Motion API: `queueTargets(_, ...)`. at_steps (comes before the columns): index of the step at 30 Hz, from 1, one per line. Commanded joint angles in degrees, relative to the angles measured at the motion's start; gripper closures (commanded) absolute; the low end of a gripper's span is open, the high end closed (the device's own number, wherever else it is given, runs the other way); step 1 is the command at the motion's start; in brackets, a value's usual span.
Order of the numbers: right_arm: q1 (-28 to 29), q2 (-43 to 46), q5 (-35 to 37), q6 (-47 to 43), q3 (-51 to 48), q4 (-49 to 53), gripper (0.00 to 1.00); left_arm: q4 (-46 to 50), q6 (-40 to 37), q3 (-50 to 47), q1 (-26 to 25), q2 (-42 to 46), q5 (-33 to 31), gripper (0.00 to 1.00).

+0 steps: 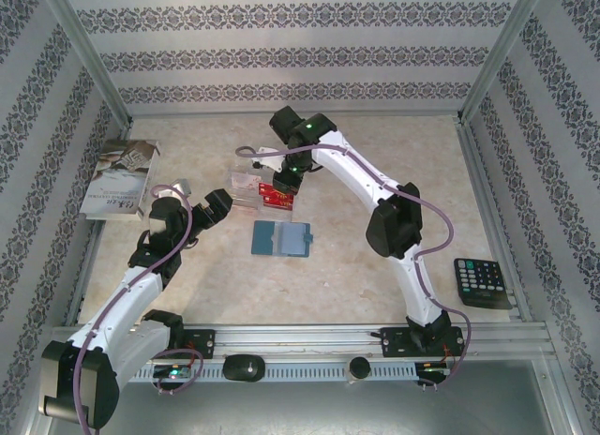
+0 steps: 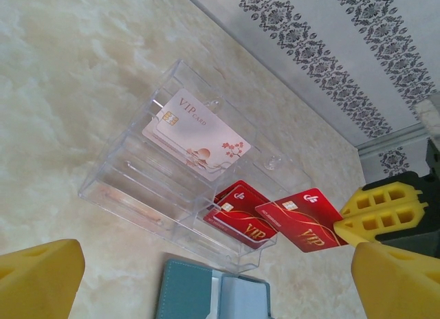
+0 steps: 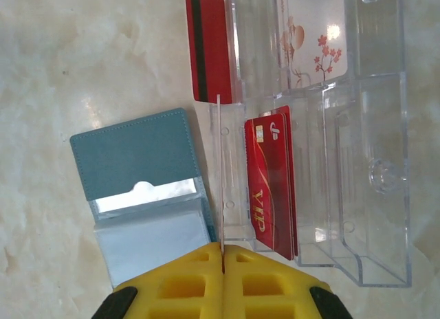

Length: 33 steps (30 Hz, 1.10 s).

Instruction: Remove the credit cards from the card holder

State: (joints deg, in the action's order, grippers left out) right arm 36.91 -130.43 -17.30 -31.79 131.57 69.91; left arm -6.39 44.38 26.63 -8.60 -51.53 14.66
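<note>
Booklet (image 1: 117,177) at the far left edge of the bench (image 1: 216,285), lying flat. Just right of it come the left jaws, spread wide with nothing between them. Their yellow fingers (image 2: 40,281) sit at the two bottom corners of the left wrist view, hovering near the clear tray (image 1: 246,193).

On to the tray, and here are the credit cards. A pale VIP card (image 2: 196,133) with blossom print leans in one slot. To its right, red cards (image 2: 240,212) sit stacked together in the next slot.

Right jaws next, and they are pressed together on one more red card (image 2: 299,219). It is pinched by its end and held at the tray's right end; I can't tell whether it touches the tray. From the right wrist it shows edge-on, a thin line running out from between the closed yellow fingers (image 3: 179,288).

Just near of the tray, the card holder (image 1: 281,238) lies open and flat on the bench, its two teal panels side by side and a clear pocket showing. It is apart from both sets of jaws.

Far right, near edge: a black calculator (image 1: 481,282).
</note>
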Motion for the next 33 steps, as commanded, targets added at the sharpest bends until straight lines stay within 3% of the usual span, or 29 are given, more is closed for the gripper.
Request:
queueTargets(1, 0.15, -2.67, 1.63, -1.34, 2.11, 1.41, 1.00, 1.49, -0.56, 0.34, 0.51, 1.10, -0.64, 0.00)
queueTargets(14, -0.19, -6.06, 8.63, -1.34, 4.33, 1.74, 1.00, 1.83, -0.60, 0.46, 0.53, 1.51, -0.66, 0.00)
queueTargets(24, 0.61, -7.64, 7.58, -1.13, 3.56, 1.34, 1.00, 1.95, -0.50, 0.56, 0.52, 1.43, -0.66, 0.00)
queueTargets(25, 0.69, -7.49, 7.34, -0.88, 3.08, 0.92, 0.99, 2.00, -0.54, 0.67, 0.51, 1.45, -0.67, 0.00)
queueTargets(28, 0.60, -5.44, 5.57, 0.09, 1.08, -2.00, 0.77, 2.60, -0.72, 1.06, 0.52, 1.57, -0.94, 0.00)
queueTargets(33, 0.36, -0.17, 3.24, 1.72, -2.54, -7.55, 0.72, 3.65, -1.02, 2.00, 0.51, 1.98, -1.33, 0.00)
